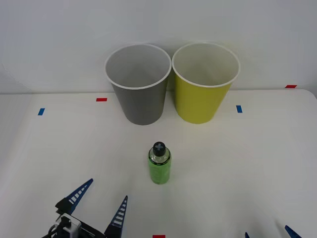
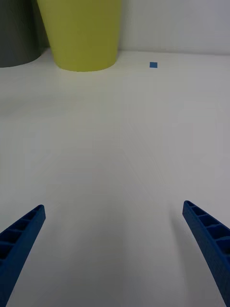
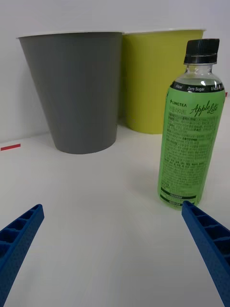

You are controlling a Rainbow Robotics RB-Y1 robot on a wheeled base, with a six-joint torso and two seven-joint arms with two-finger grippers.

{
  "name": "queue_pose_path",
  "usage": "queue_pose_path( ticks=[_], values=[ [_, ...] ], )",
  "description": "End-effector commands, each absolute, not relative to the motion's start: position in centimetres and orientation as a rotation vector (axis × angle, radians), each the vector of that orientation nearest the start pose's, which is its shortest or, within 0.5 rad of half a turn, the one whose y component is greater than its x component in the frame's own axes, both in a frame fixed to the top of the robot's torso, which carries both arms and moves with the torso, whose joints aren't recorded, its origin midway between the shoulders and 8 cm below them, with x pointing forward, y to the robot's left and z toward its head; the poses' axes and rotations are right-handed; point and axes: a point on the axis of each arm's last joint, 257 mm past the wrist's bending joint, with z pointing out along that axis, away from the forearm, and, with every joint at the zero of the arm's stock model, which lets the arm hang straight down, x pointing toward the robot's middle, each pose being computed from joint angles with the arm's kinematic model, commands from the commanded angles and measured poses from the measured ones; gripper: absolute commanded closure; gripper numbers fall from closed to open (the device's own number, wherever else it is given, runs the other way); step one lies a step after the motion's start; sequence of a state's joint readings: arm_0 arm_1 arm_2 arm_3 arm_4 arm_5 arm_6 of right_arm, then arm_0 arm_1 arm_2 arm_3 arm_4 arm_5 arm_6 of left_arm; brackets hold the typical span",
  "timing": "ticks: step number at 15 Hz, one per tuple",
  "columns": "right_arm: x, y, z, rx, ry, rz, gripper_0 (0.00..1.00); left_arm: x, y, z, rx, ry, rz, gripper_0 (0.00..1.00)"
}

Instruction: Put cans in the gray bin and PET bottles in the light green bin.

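- Bottle [image 1: 159,163]: stands upright on the white table [image 1: 247,163], in front of the two bins and well apart from both; dark cap on, clear shoulder, green label.
- Gray bin [image 1: 138,82] and green bin [image 1: 204,82]: side by side at the table's far edge, rims nearly touching, gray on the robot's left, green on its right.
- Left gripper [image 1: 99,201]: low at the near edge, to the left of the bottle and a little short of it; jaws spread wide, holding nothing. In the left wrist view the bottle [image 3: 191,134] sits off to one side, close to one finger [image 3: 206,240] rather than centred between the two.
- Right gripper [image 2: 115,249]: parked at the near right edge, jaws wide apart and empty, facing bare table with the green bin beyond.
- Step in hand, as judged: the approach to grasp the bottle. To do it well, the left gripper should shift toward the bottle until the body lies midway between the fingers, then advance and close on the labelled body below the shoulder; a finger striking it off-centre could tip so narrow a bottle. The green bin is the destination, so the lift must clear its rim.
- Hidden or unclear: both bins' floors are out of sight; whether the bottle holds liquid cannot be told; the right gripper shows as fingertips alone in the front view.
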State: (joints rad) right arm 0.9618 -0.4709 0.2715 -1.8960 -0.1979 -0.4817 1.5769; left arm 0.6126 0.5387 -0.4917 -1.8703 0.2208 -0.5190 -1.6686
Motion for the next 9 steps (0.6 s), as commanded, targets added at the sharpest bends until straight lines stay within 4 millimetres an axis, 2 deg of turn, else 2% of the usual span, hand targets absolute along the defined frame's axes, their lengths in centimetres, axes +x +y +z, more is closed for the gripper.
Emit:
queue_pose_path(
  ticks=[1, 5, 9],
  values=[
    [21.6, -26.7, -32.9, -0.144, 1.791, 0.055, 0.0, 30.1, 13.2, -27.2, 0.374, 1.503, -0.375, 0.0],
    [21.6, -26.7, -32.9, -0.144, 1.791, 0.055, 0.0, 31.5, 11.7, -26.7, 0.448, 1.46, -0.401, 0.0],
    [21.6, -26.7, -32.9, -0.144, 1.791, 0.055, 0.0, 32.3, 8.8, -25.9, 0.485, 1.436, -0.456, 0.0]
  ],
)
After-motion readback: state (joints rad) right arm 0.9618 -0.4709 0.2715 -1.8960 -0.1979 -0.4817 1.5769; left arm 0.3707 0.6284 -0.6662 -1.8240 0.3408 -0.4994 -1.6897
